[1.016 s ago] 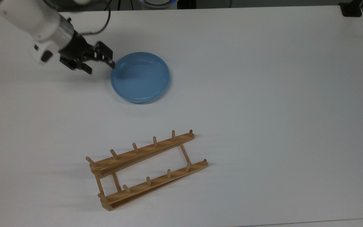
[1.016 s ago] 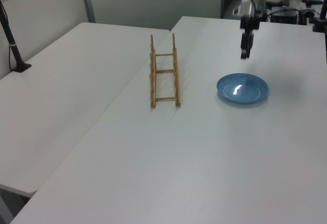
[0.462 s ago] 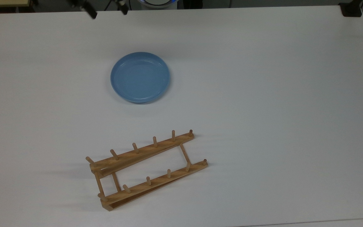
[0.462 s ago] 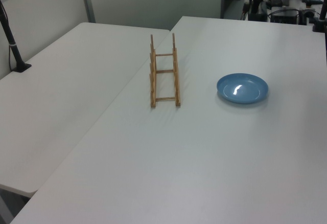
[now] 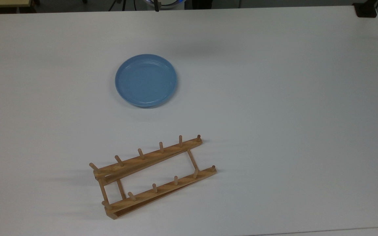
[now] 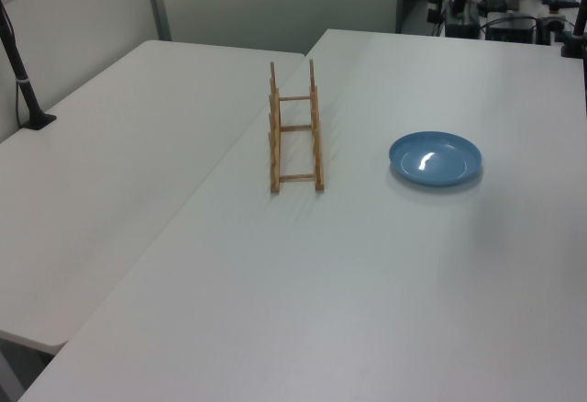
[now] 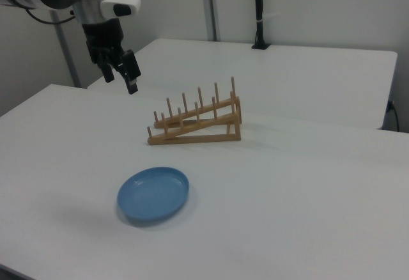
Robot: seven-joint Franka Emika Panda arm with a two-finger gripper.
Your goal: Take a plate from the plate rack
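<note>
Plate lies flat mid-table, toward the top view's far edge, well apart from the plate rack. Looks light, glossy, slippery: pinch the raised rim. Gripper aloft, fingers apart, empty.

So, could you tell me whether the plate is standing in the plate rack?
No, the plate lies flat on the table, apart from the plate rack.

Plate lies flat on table, apart from plate rack.
</note>
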